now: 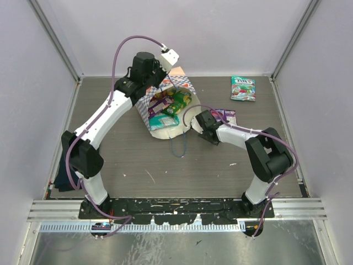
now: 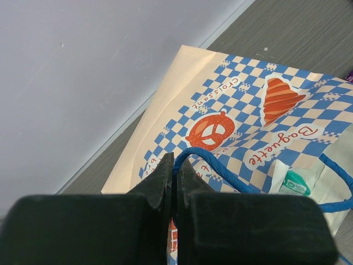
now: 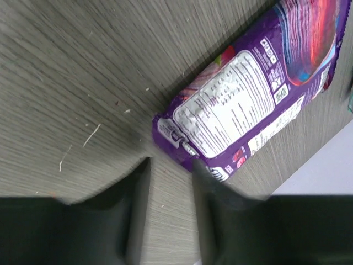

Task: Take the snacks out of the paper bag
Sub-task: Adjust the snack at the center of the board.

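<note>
Snacks [image 1: 168, 104]: several inside paper bag [image 2: 220, 83], mid-table. Left gripper [image 2: 176, 165]: fingers together, clamped on blue cord handle [image 2: 218, 164]. Right gripper [image 3: 171, 168]: fingers apart, empty; purple packet [image 3: 242, 105] just beyond tips, flat on table [image 3: 66, 83]. Teal packet [image 1: 243, 88] far right.

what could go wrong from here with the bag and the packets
1. The left pincer is shut on the paper bag's blue cord handle. A hard pull might tear the paper or spill the snacks lying in the mouth.
2. The right pincer stands open right beside the purple packet; moving off, it could drag the packet.
3. The cord loop lies on the table between bag and right pincer and might snag.
</note>
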Tool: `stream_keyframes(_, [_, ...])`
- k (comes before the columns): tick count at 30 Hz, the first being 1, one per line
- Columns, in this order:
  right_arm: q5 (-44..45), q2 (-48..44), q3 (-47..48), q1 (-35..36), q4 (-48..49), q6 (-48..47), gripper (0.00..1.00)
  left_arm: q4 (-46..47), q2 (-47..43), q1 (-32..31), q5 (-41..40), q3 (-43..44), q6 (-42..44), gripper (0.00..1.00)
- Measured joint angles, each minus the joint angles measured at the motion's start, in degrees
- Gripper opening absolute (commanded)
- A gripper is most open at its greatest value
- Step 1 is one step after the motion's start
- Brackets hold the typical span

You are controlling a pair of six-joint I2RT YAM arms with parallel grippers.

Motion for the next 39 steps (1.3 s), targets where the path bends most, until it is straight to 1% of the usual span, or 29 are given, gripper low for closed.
stream_keyframes(1, [0.0,0.3,0.0,-0.1,0.3,-0.2,0.12,0.0,0.0,0.0,0.0,0.0,0.1,0.02])
stream_keyframes(2, [0.1,0.9,0.1,-0.2,0.7,0.1,0.03,0.0,-0.1,0.0,0.0,-0.1,0.2,0.01])
stream_keyframes(3, [0.2,1.5,0.2,-0.4,1.1,0.0,0.01,0.0,-0.2,0.0,0.0,-0.3,0.2,0.01])
stream_keyframes(8, [0.8,2.7,1.4,-0.4,0.5,0.8,0.01,0.1,-1.7,0.0,0.0,-1.7,0.2,0.02])
stream_keyframes(11, [1.1,0.0,4.1,1.0,-3.9,1.7,0.01,0.1,-2.8,0.0,0.1,-2.3,0.0,0.02])
stream_keyframes(14, [1.3,-5.0,10.9,4.1,-11.8,3.9,0.01,0.3,-3.4,0.0,0.3,-2.5,-0.2,0.02])
stream_keyframes(16, [1.4,-7.5,17.6,5.6,-16.9,5.2,0.01,0.5,-3.5,0.0,0.3,-2.5,-0.2,0.02])
stream_keyframes(18, [1.6,-9.4,23.2,6.5,-20.1,5.5,0.01,0.5,-3.5,0.0,0.3,-2.5,-0.3,0.02])
stream_keyframes(20, [1.5,-10.4,26.2,6.4,-22.0,4.9,0.01,0.6,-3.5,0.0,0.0,-2.4,-0.2,0.02])
stream_keyframes(22, [0.5,-10.2,28.8,4.7,-23.6,3.1,0.01,0.6,-3.5,0.0,-0.9,-2.4,0.1,0.02])
stream_keyframes(25, [-1.7,-5.5,33.7,-0.3,-24.8,0.0,0.01,0.6,-3.5,0.0,-2.6,-2.4,0.3,0.02])
stream_keyframes(28, [-3.1,4.9,40.9,-6.4,-24.2,-2.9,0.01,0.8,-3.5,0.0,-3.6,-2.4,0.4,0.02])
stream_keyframes(31, [-3.1,17.0,46.1,-11.3,-18.8,-5.8,0.01,1.0,-3.5,0.0,-4.1,-2.4,0.4,0.01])
stream_keyframes(35, [-2.3,29.2,53.3,-14.7,-15.2,-10.7,0.01,1.1,-3.5,0.0,-4.0,-2.4,0.0,0.02])
stream_keyframes(39, [-1.9,38.4,61.0,-15.3,-11.3,-16.6,0.01,1.2,-3.5,0.0,-3.5,-2.4,-0.4,0.01])
